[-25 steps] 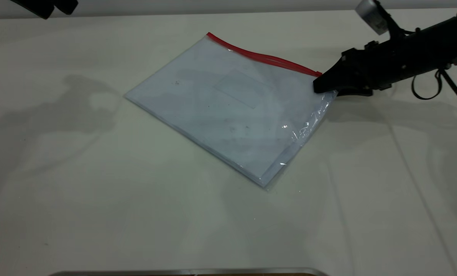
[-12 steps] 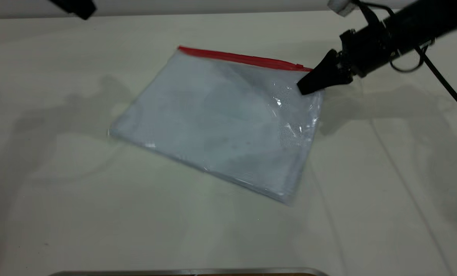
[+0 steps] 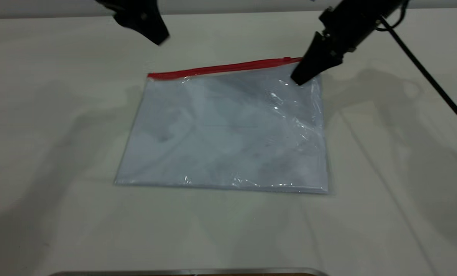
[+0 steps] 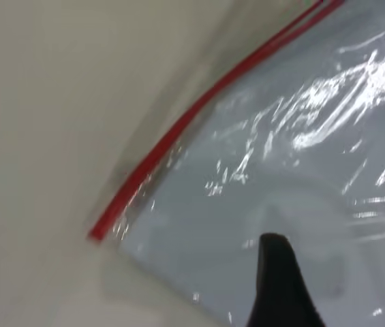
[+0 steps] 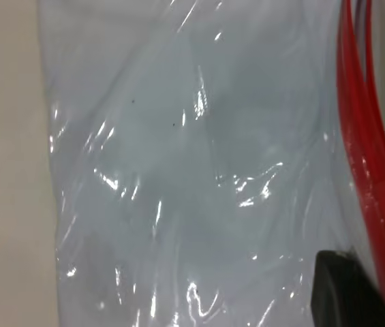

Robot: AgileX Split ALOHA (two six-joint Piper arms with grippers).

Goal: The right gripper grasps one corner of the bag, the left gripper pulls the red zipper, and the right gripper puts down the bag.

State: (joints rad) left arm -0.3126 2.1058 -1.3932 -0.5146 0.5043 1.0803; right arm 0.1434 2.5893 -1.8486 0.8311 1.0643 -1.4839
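On the pale table [image 3: 60, 214] lies the bag [image 3: 228, 138], a crinkled, glossy clear pouch, its long axis and red zipper [image 3: 221, 69] running along its far edge. At the bag's far right corner the right gripper [image 3: 299, 78] seemingly pinches the plastic. Beyond the bag's far left corner hovers the left gripper [image 3: 157, 38]; its jaws cannot be made out.

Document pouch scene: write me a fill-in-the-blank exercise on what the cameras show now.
1. The zipper along the pouch's far edge is coloured ____.
2. The right gripper grips the pouch's far ____ corner in the exterior view.
3. The left gripper hangs above the table, ____ the pouch.

Missing words: red; right; not touching
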